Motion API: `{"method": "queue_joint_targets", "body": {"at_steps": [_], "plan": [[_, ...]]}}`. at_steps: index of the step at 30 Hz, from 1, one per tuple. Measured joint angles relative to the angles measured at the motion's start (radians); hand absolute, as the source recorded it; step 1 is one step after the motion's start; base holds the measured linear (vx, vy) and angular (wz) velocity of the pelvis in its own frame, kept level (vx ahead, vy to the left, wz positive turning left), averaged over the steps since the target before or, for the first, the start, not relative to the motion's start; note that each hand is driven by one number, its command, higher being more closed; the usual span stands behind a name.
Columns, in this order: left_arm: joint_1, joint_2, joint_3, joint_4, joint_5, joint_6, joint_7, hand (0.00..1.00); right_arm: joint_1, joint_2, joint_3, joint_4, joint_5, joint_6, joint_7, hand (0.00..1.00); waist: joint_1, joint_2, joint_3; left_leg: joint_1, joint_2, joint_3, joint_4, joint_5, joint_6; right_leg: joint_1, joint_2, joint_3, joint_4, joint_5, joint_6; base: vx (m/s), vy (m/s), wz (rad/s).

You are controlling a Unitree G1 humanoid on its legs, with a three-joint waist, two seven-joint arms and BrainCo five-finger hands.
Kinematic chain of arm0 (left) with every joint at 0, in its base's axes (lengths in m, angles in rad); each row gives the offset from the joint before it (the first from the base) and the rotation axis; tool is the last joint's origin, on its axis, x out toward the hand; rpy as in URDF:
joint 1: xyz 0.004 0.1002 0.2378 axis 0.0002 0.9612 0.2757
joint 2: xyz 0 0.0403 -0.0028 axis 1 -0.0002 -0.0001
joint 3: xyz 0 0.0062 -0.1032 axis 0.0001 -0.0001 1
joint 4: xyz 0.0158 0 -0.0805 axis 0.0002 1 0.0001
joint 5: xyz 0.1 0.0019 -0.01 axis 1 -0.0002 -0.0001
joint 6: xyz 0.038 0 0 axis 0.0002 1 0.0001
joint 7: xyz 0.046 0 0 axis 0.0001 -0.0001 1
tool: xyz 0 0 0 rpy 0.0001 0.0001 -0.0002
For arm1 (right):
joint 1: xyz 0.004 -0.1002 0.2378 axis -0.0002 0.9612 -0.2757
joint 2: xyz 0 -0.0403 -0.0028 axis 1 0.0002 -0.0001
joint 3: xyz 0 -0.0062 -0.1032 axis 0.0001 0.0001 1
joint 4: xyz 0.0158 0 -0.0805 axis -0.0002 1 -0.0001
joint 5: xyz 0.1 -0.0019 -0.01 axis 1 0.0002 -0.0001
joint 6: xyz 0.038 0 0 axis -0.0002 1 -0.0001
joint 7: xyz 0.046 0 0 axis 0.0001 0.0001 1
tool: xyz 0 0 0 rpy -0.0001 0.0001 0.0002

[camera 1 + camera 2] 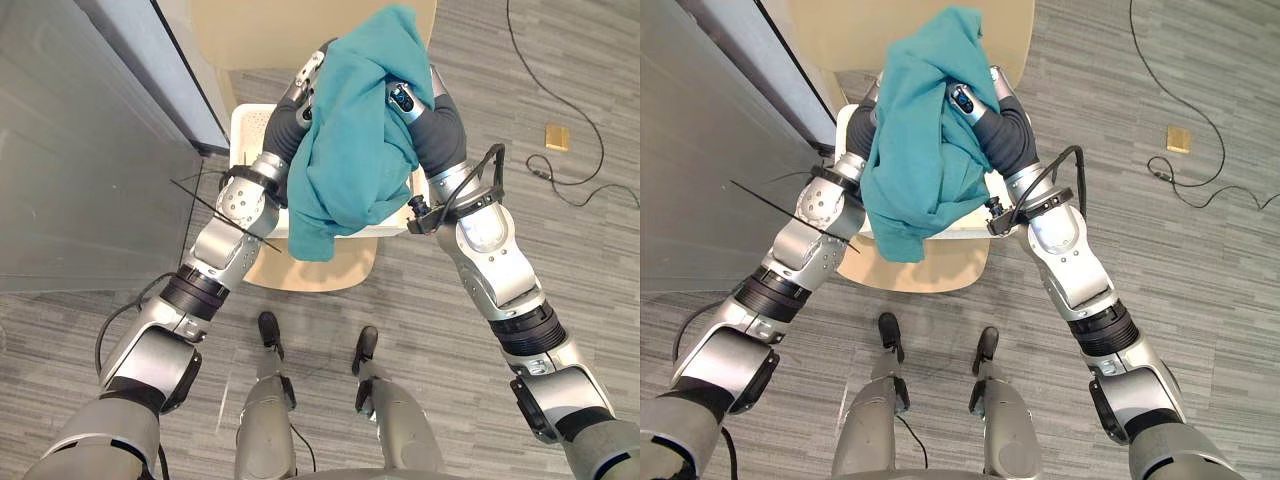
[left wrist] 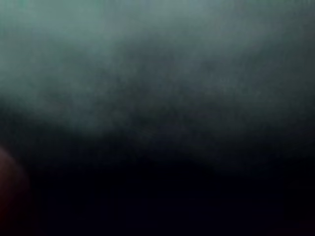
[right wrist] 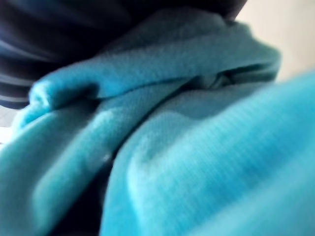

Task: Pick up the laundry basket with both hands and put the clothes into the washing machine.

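- Cloth: teal garment point(image 1: 350, 150) bunched over both hands, held up above white laundry basket point(image 1: 250, 125).
- L hand point(image 1: 308, 78) & R hand point(image 1: 405, 100) both sit under the fabric at the far end of the bunch. Can't tell whether either is clamped on it or just carrying it. R wrist view has teal folds right up close; L wrist view is a dark greenish blur.
- Key relation: garment's long axis runs far-to-near, top at the hands, tail hanging past the basket's near rim twd the robot. It lies between the two forearms, so neither arm is nearer, approx. equal.
- Basket rests on beige stool point(image 1: 320, 270), directly below the hands.
- Beyond basket: beige surface point(image 1: 260, 30); can't tell if it's the washer.
- Judgement: next move prob. carries the cloth fwd, away from the robot. Dangling tail could snag on the basket rim.
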Motion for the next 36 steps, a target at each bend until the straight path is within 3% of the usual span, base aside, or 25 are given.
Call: {"method": "queue_joint_targets", "body": {"at_steps": [8, 14, 21, 24, 36], "plan": [[-0.01, -0.038, 0.0, 0.004, -0.02, 0.001, 0.022, 0.0, 0.029, 0.05, 0.002, -0.001, -0.004, 0.001, -0.005, 1.0, -0.022, -0.001, 0.015, 0.0, -0.001, 0.006, -0.001, 0.0, 0.0, 0.0, 0.001, 0.014, -0.02, 0.011, -0.004, 0.02, -0.004, -0.04], [-0.012, -0.1, -0.013, 0.014, 0.008, 0.025, 0.053, 0.0, 0.128, 0.124, -0.139, -0.049, -0.162, 0.047, -0.077, 1.0, -0.044, -0.001, 0.015, 0.017, -0.004, 0.01, -0.003, 0.0, 0.0, 0.005, 0.0, 0.037, -0.027, 0.018, -0.003, 0.01, -0.005, -0.11], [0.023, -0.198, -0.049, 0.047, 0.083, 0.07, 0.059, 0.0, 0.211, 0.136, -0.294, -0.1, -0.31, 0.099, -0.134, 1.0, -0.061, 0.001, 0.014, 0.047, -0.005, 0.025, -0.02, 0.0, 0.0, 0.013, 0.001, 0.059, -0.027, 0.024, 0.003, 0.0, -0.001, -0.08], [0.063, -0.22, -0.054, 0.046, 0.117, 0.081, 0.052, 0.0, 0.247, 0.137, -0.33, -0.135, -0.337, 0.106, -0.134, 1.0, -0.074, 0.003, 0.013, 0.05, -0.005, 0.028, -0.02, 0.0, 0.0, 0.013, 0.001, 0.06, -0.027, 0.026, 0.005, 0.0, -0.005, -0.03], [0.082, -0.28, -0.117, 0.046, 0.122, 0.089, 0.017, 0.0, 0.319, 0.137, -0.329, -0.205, -0.339, 0.101, -0.13, 1.0, -0.073, 0.032, -0.003, 0.047, -0.007, 0.029, -0.02, -0.001, 0.0, 0.008, 0.0, 0.059, -0.027, 0.03, 0.01, 0.0, -0.001, 0.0]]}}
